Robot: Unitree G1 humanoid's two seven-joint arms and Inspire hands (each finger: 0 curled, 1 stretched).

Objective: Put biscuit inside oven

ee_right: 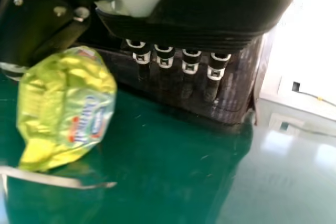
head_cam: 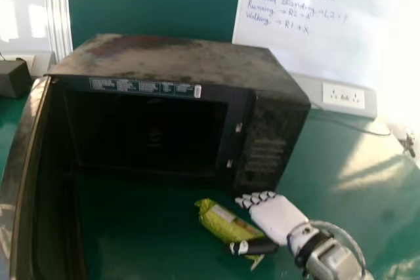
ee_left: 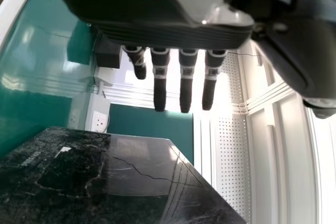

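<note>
In the head view my right hand (head_cam: 279, 218) is in front of the oven's right side, fingers straight. Its thumb crosses the near end of the yellow-green biscuit packet (head_cam: 226, 222), which lies slanted before the black oven (head_cam: 190, 57). The oven's door stands open at the left. In the right wrist view the crinkled packet (ee_right: 68, 108) is beside the thumb of my right hand (ee_right: 194, 30), outside the straight fingers; whether they touch is unclear. The left wrist view has my left hand (ee_left: 186, 80) open and empty, above a dark glossy panel (ee_left: 142, 166).
The open door (head_cam: 23, 162) runs along the left of the green table (head_cam: 144, 240). A wall socket (head_cam: 343, 96) and cable are behind the oven at the right. A dark box (head_cam: 13, 79) stands at the far left, and a whiteboard hangs behind.
</note>
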